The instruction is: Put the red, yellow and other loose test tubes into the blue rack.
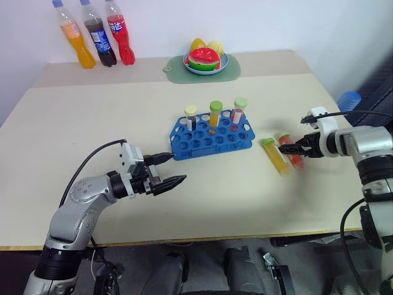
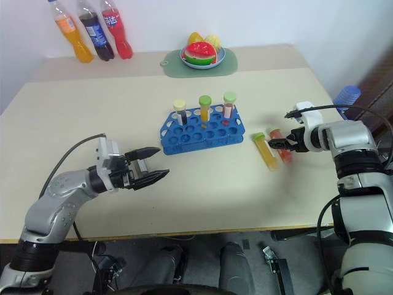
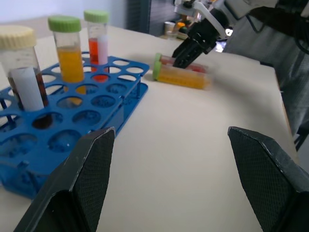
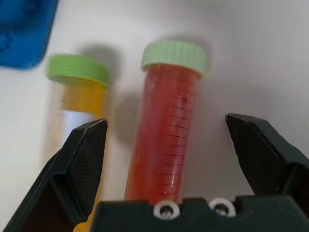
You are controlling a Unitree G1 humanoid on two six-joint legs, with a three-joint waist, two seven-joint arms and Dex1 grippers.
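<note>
On the tabletop (image 1: 92,117), the blue rack (image 1: 212,138) stood at centre with three tubes upright in it. The left tool (image 1: 164,170) hovered apart beside it. The right tool (image 1: 288,148), fingers spread, straddled the red tube (image 4: 166,140), which lay beside the yellow tube (image 4: 77,111), right of the rack.

Big cream table (image 1: 92,123); bright blue plastic rack (image 1: 212,140) mid-table, yellow tube (image 1: 276,156) and red tube (image 1: 291,151) lying right of rack.
</note>
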